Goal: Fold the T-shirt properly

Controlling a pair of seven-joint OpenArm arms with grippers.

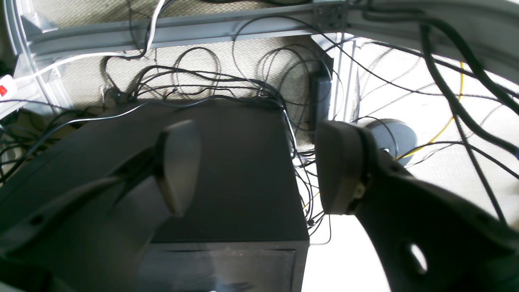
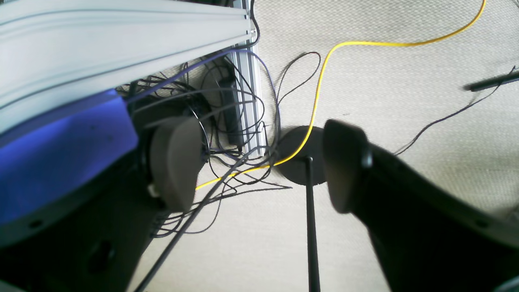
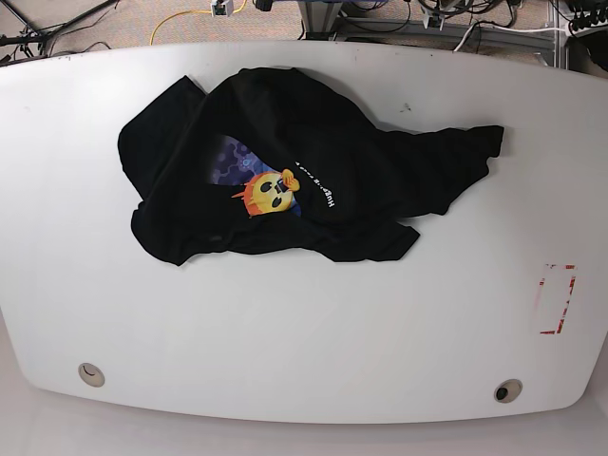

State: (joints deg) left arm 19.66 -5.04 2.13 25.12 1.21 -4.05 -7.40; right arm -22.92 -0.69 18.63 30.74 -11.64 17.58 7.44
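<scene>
Shirt (image 3: 304,171) lies crumpled on the table (image 3: 304,323), toward its far half, with the skull print (image 3: 269,193) facing up and one sleeve trailing to the base view's right. You have both arms off the table. Your left gripper (image 1: 259,166) stands open and empty over a black box (image 1: 239,178) and cables. Your right gripper (image 2: 259,162) is also open, holding nothing, above carpet and a yellow cable (image 2: 324,69).

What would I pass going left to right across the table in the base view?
Small round hole near the front left edge → crumpled black T-shirt → round hole near the front right edge → red-and-white rectangle marking.
</scene>
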